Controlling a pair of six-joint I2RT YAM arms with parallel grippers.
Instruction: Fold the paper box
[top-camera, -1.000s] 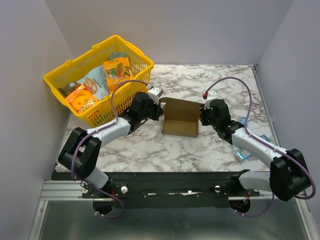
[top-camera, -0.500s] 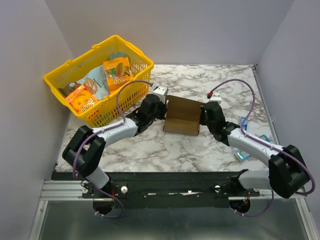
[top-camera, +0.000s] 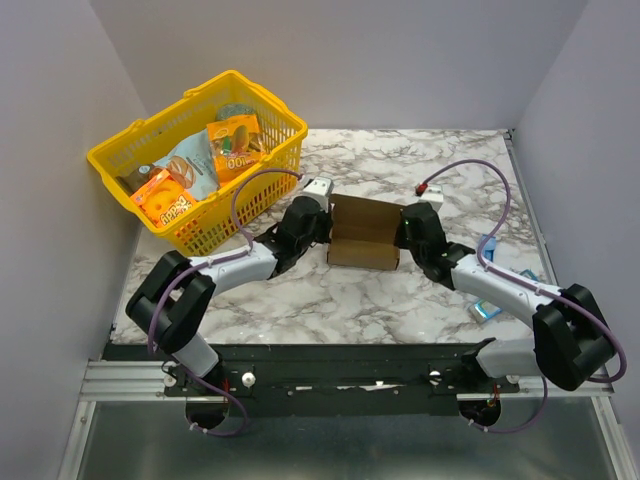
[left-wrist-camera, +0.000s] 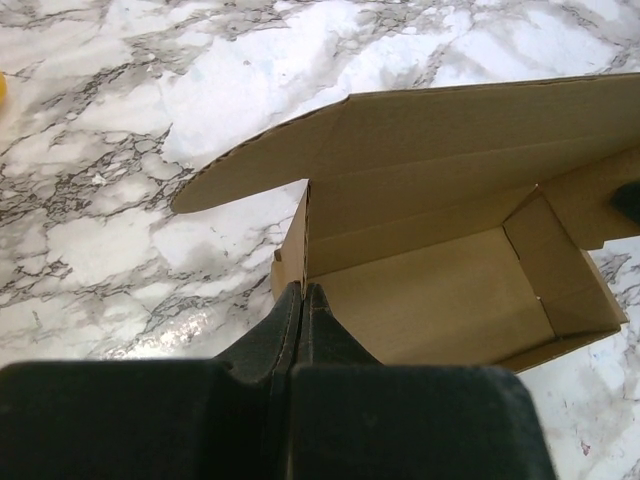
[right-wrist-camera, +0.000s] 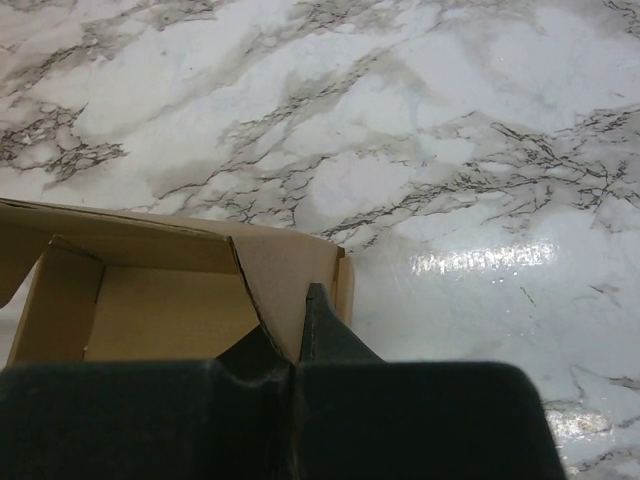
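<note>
The paper box (top-camera: 362, 232) is a small brown cardboard box, open at the top, standing mid-table with its lid flap raised at the back. My left gripper (top-camera: 320, 226) is at its left end. In the left wrist view the gripper (left-wrist-camera: 303, 292) is shut on the box's (left-wrist-camera: 440, 300) left side wall. My right gripper (top-camera: 404, 232) is at the box's right end. In the right wrist view the gripper (right-wrist-camera: 300, 322) is shut on the right side flap of the box (right-wrist-camera: 160, 310).
A yellow basket (top-camera: 120, 147) full of printed snack packs stands at the back left, close behind my left arm. Small blue packets (top-camera: 487, 310) lie on the marble table near the right wall, beside my right arm.
Both grippers have stayed at the box's ends and still pinch its side walls. The lid flap, raised before, still stands about the same, and the box has shifted slightly.
</note>
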